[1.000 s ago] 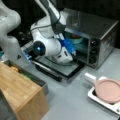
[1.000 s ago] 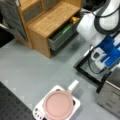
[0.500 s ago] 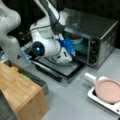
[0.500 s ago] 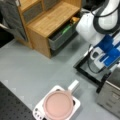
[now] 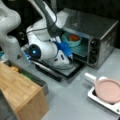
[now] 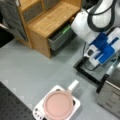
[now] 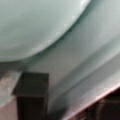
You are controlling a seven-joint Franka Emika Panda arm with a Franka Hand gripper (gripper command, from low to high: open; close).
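Observation:
My blue gripper [image 5: 67, 51] reaches over the lowered door [image 5: 62, 72] into the mouth of a silver toaster oven [image 5: 100, 27]. Inside the oven a teal bowl [image 5: 71, 40] holding something red-orange [image 5: 74, 37] sits on a teal tray [image 5: 81, 50]. The gripper is at the tray's front edge, just below the bowl. In a front view the gripper [image 6: 106, 50] shows as blue blocks beside the oven [image 6: 112, 92]. The wrist view is filled by the bowl's pale teal underside [image 7: 37, 25] and the tray [image 7: 82, 62], with one dark finger [image 7: 31, 95] at the lower left.
A pink round pan with a stubby handle rests on a white hot plate, on the grey table in front of the oven. A wooden shelf unit [image 5: 17, 92], [image 6: 50, 20] with a grey bin [image 6: 60, 37] stands opposite. The arm's white base [image 5: 10, 37] is behind.

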